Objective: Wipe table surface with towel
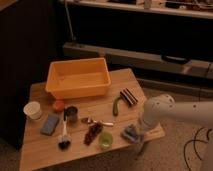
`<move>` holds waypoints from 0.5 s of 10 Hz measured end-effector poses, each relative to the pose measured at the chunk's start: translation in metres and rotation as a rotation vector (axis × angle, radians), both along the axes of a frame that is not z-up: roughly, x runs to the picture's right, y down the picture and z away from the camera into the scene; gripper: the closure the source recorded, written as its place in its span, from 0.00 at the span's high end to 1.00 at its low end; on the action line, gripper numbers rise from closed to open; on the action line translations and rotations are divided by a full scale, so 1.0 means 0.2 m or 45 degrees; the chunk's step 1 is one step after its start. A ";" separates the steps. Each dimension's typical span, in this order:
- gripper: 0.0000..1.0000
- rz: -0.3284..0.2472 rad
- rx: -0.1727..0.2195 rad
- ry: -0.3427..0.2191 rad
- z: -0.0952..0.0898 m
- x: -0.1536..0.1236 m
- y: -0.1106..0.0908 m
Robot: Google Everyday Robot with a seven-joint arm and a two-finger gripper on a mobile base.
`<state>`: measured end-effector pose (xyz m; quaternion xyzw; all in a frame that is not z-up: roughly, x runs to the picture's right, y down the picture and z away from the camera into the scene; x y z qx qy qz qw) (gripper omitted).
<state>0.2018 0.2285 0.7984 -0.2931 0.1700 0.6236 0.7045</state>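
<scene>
A small crumpled blue-grey towel (131, 133) lies on the wooden table (45, 152) near its front right corner. My white arm (162, 111) reaches in from the right. The gripper (138, 129) is down at the towel, pressing on or holding its right side. The end of the arm hides the contact.
An orange bin (78, 76) stands at the back. A dark bar (129, 96) and a green vegetable (117, 105) lie just behind the towel. A spoon (97, 121), a dark red bunch (92, 133), a green cup (105, 140), a brush (64, 138), a blue sponge (50, 124), a dark cup (71, 114) and a white cup (33, 110) sit to the left.
</scene>
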 end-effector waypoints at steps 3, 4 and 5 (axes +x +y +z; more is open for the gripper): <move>0.00 0.052 0.040 0.124 0.11 0.15 -0.16; 0.00 0.058 0.048 0.148 0.15 0.17 -0.20; 0.00 0.066 0.060 0.172 0.22 0.17 -0.27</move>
